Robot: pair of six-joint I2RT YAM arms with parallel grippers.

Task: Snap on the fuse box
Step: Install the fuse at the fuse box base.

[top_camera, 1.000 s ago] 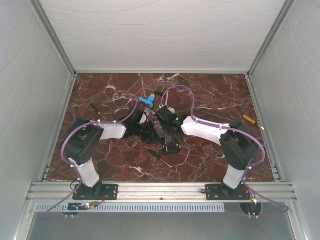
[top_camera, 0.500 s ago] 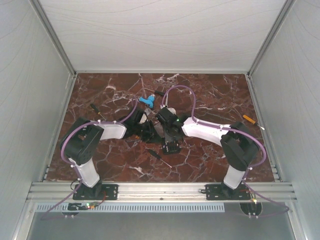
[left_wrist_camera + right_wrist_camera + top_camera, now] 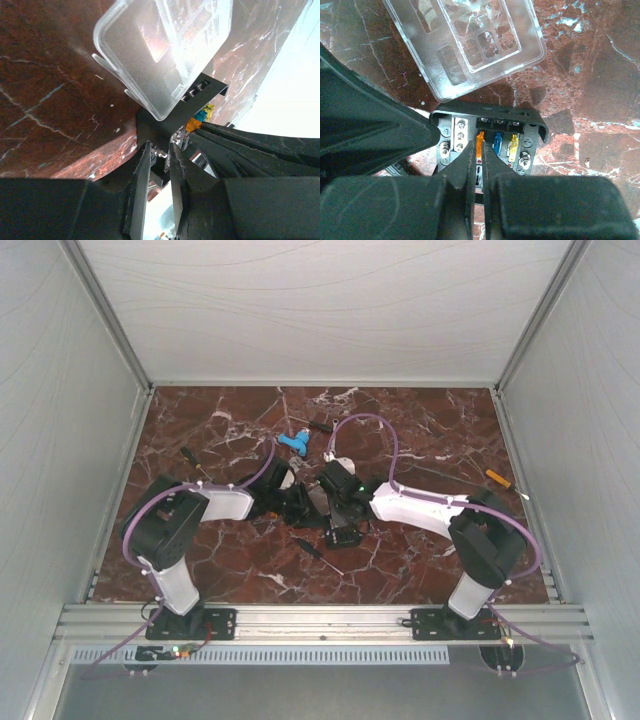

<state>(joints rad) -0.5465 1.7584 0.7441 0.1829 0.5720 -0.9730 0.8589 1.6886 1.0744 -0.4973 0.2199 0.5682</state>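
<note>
The black fuse box (image 3: 525,145) lies open on the marble, with an orange fuse (image 3: 480,137), a blue one and a yellow one in a row. Its clear lid (image 3: 470,40) lies just beyond it, off the box. My right gripper (image 3: 479,143) is over the box, jaws almost together with the orange fuse between their tips. My left gripper (image 3: 160,144) is slightly open at the box's near edge (image 3: 155,122); the lid (image 3: 165,45) shows beyond it. In the top view both grippers, left (image 3: 305,505) and right (image 3: 340,525), meet at the box (image 3: 345,538) mid-table.
A blue plastic piece (image 3: 293,443) lies behind the grippers. Black-handled screwdrivers lie at the left (image 3: 195,462) and just in front of the box (image 3: 318,552). An orange-handled tool (image 3: 497,478) is at the right. White walls enclose the marble top.
The right arm's elbow and forearm have shifted a little to the right. Both grippers stay at the fuse box; the left arm has not visibly moved.
</note>
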